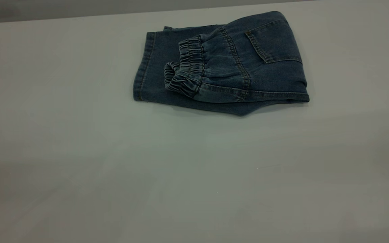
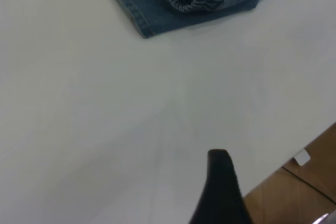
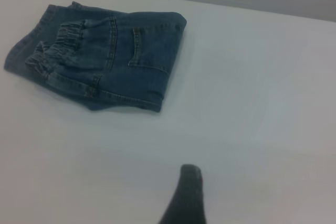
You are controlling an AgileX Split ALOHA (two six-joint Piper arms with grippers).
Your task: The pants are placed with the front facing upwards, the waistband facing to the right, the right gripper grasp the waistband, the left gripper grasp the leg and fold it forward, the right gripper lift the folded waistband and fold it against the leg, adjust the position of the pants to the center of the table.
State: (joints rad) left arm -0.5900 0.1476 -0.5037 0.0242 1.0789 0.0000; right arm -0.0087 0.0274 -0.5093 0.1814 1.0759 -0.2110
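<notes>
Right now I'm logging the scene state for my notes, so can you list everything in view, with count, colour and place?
pants: one, blue denim, folded into a compact bundle, lying toward the far side of the table, a little right of centre in the exterior view.
waistband: one, ruched blue denim, folded over on top of the leg.
back pocket: one showing, blue with tan stitching, on the bundle's right part.
table: one, pale grey-white, under everything.
floor: brown strip past the table edge, left wrist view.
left gripper: one black finger showing, over bare table.
right gripper: one dark finger showing, over bare table.
</notes>
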